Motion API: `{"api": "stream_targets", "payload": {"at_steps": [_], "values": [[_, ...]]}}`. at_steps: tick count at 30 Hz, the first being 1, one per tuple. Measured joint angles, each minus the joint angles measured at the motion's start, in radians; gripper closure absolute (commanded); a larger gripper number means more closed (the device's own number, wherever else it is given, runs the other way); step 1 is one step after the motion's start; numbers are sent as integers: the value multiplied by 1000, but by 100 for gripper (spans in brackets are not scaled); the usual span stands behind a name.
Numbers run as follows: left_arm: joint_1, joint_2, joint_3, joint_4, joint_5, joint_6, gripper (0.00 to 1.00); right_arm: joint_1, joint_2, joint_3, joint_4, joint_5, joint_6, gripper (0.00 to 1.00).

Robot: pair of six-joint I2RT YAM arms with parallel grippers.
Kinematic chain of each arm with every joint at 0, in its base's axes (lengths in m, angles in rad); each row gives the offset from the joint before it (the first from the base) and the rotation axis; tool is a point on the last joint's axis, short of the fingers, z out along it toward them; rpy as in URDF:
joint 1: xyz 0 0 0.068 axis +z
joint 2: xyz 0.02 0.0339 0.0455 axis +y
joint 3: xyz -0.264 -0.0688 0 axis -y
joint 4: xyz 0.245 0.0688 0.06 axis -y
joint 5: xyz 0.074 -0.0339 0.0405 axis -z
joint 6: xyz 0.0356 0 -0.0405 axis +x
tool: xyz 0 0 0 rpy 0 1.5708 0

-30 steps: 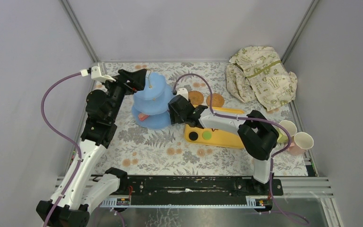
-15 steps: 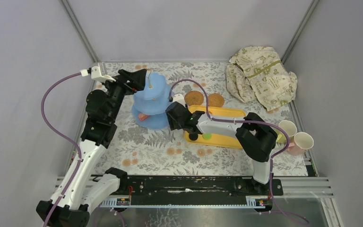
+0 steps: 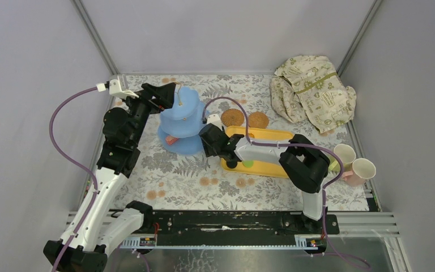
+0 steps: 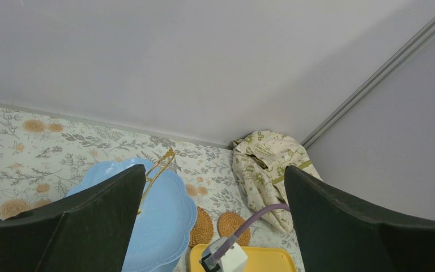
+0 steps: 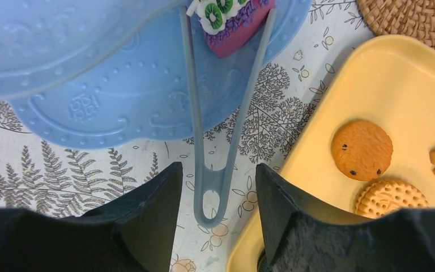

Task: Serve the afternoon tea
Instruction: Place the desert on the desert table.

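Plainly left fingers point(image 4: 90, 226) gape; right fingers point(image 5: 141, 221) straddle tongs point(image 5: 209, 180) without touching; pastry point(image 5: 231, 31) cropped.

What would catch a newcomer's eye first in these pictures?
The light-blue three-tier stand at the far left of the table catches the eye first, the open left hand beside its top. In the right wrist view, grey tongs lie with their arms on either side of a purple kiwi-topped pastry on the bottom tier, their handle between the fingers of the open right hand.
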Motion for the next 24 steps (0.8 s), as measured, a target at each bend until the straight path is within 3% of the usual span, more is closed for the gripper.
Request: {"api": "stream_targets", "payload": {"at_steps": [5,14,24], "values": [[0,0,-2,0,-1,0,0,0,24,0,3,-1,-3,47],[0,0,-4,0,-4,-6,0,0,32,0,10,-1,-11,70],[0,0,-5,0,-5,-6,0,0,31,-5,18,1,-22,71]]}}
